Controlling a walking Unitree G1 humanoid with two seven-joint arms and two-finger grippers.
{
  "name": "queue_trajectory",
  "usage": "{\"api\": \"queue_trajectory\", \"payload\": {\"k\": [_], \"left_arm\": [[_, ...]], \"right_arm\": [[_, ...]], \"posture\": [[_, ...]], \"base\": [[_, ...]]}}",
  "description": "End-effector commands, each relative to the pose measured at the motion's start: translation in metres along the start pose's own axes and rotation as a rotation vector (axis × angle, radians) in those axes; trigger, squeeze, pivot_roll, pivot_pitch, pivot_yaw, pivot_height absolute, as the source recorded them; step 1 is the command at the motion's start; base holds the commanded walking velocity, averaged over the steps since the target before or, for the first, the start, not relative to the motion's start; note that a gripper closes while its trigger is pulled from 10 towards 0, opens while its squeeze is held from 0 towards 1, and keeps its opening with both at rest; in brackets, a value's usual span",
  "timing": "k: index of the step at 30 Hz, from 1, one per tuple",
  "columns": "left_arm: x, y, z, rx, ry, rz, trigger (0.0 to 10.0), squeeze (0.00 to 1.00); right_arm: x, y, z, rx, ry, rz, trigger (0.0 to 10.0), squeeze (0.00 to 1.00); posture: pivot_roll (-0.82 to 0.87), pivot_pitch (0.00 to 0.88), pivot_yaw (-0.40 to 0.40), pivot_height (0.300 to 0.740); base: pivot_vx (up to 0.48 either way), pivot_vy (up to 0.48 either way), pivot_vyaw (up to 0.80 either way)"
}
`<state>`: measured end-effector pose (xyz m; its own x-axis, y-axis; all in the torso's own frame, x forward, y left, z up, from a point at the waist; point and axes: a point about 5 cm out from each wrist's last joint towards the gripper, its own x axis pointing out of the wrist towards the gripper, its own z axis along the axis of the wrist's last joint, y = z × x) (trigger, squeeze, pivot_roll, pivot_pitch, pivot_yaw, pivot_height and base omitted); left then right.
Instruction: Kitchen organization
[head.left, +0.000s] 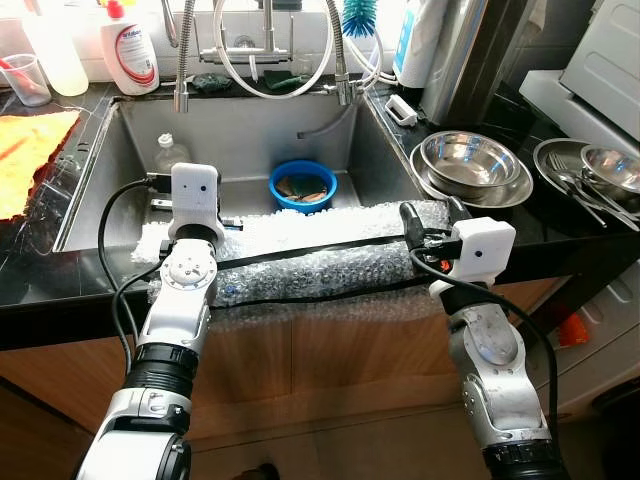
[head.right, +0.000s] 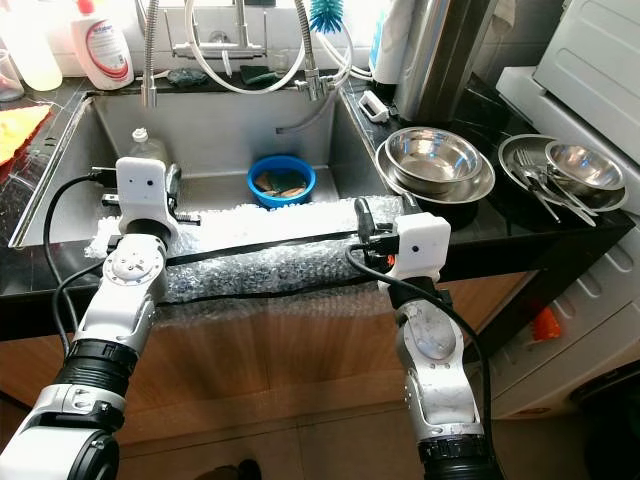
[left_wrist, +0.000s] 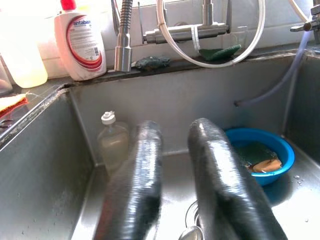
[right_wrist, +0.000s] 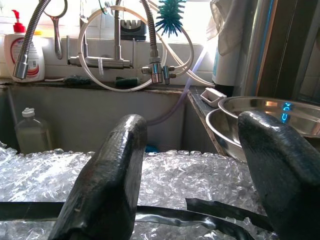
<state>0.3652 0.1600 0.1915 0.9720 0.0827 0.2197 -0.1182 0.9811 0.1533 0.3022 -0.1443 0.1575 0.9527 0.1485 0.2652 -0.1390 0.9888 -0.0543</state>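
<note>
Crinkly bubble wrap (head.left: 300, 250) spans steel sink (head.left: 100, 180)

My left arm hides part of the bubble wrap (head.left: 320, 255). My fingers (left_wrist: 137, 190) run off the bottom of the left wrist view. The edge cuts off my orange cloth (head.left: 30, 155). The blue bowl (head.left: 303, 184) holds sponges.

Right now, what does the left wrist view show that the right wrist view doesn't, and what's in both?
Left wrist view: the blue bowl with sponges on the sink floor, seen past the left gripper, fingers slightly apart.

Right wrist view: bubble wrap with black tape, stacked steel bowls, a teal bottle brush, and the right gripper open.

Both: the clear bottle, the white soap bottle and the faucet hoses.
</note>
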Motion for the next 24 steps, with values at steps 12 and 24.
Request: {"api": "queue_trajectory", "payload": {"k": [12,24], "left_arm": [[-0.001,-0.005,-0.004,-0.013,0.032,-0.019,10.0,1.0],[-0.038,0.04,0.044,0.007,-0.291,-0.018,10.0,0.0]], "right_arm": [[0.002,-0.004,0.002,-0.009,-0.011,-0.013,10.0,0.0],[0.005,-0.013,0.013,0.014,-0.028,-0.057,10.0,0.0]], "posture": [[-0.01,0.05,-0.024,0.74],[-0.04,0.004,-0.019,0.74]], "base": [[0.0,0.0,0.0],[0.0,0.0,0.0]]}}
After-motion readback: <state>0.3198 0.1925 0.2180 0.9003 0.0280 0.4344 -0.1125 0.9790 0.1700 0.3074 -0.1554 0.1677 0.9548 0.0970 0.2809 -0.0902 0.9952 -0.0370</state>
